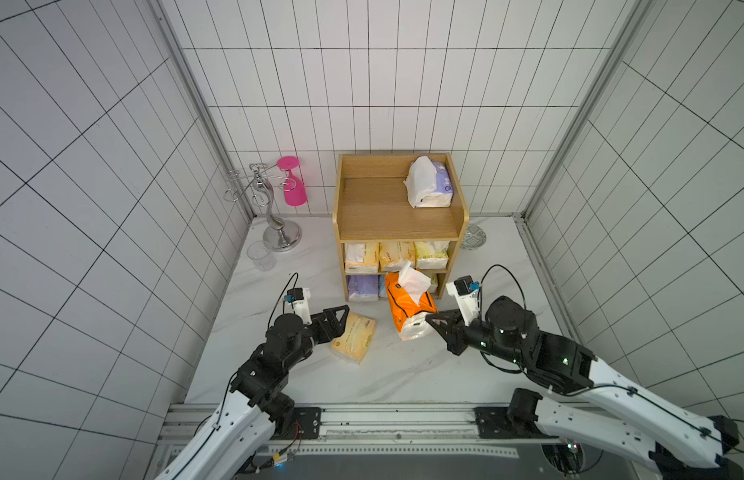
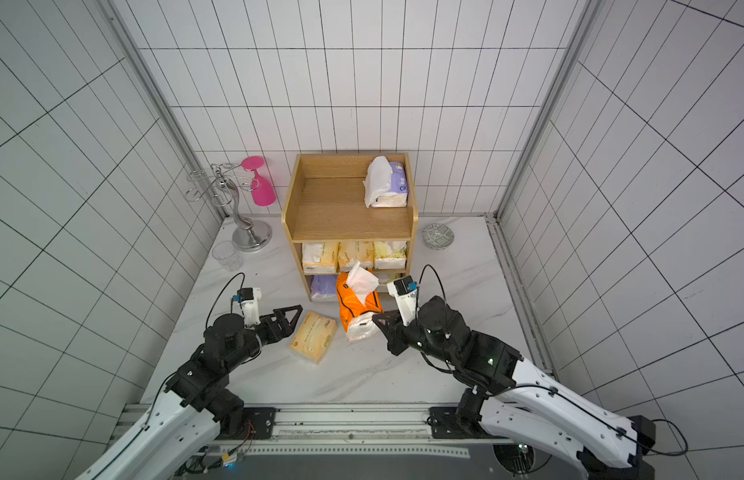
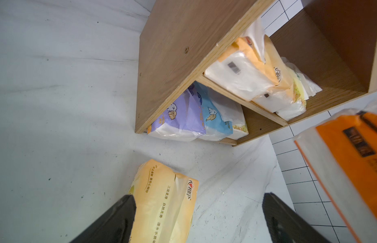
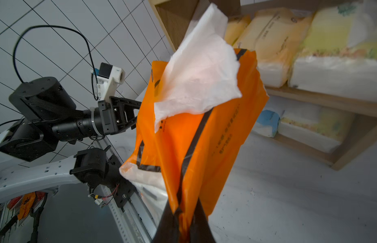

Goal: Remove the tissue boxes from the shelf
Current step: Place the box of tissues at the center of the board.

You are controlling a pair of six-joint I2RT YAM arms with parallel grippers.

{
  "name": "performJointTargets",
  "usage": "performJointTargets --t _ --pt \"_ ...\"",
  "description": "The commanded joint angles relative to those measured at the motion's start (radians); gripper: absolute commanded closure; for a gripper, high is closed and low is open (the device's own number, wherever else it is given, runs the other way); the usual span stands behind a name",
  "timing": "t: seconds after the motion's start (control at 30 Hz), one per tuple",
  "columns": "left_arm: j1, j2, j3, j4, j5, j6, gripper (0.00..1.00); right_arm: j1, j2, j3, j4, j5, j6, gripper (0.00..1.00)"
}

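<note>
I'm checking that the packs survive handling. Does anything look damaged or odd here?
Yes. The orange pack, pinched by a fold of its wrapper in the shut right gripper, sits tilted, with a crumpled white tissue sticking out of its opening.

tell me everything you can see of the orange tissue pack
The orange tissue pack is soft, glossy plastic wrap with dark stripes and a clear end showing white tissues. A crumpled tissue sticks out of its top. It is tilted in front of the shelf's bottom tier, wrap pinched at one end by the right gripper's fingers.
</note>
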Motion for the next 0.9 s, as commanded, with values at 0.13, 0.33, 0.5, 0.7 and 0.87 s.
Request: performJointTargets --t 0.13,0.33,0.5,0.7,0.87 --pt "-0.005 0.023 -0.051 0.022 0.003 -0.037 0.02 0.063 -0.052 -0.308 0.176 0.103 0.172 1.00" --pt "-0.008 0.049 -0.116 0.102 0.036 -0.065 0.02 0.079 0.050 -0.431 0.368 0.130 0.212 0.98" --pt "-0.013 0.089 -0.153 0.132 0.043 -0.080 0.02 0.086 0.132 -0.428 0.403 0.126 0.218 0.59" --pt "-0.018 0.122 -0.180 0.158 0.059 -0.095 0.02 0.085 0.079 -0.368 0.201 0.226 0.222 0.47" --pt "-0.023 0.120 -0.191 0.160 0.060 -0.100 0.02 0.032 -0.062 -0.407 0.126 0.270 0.273 0.40"
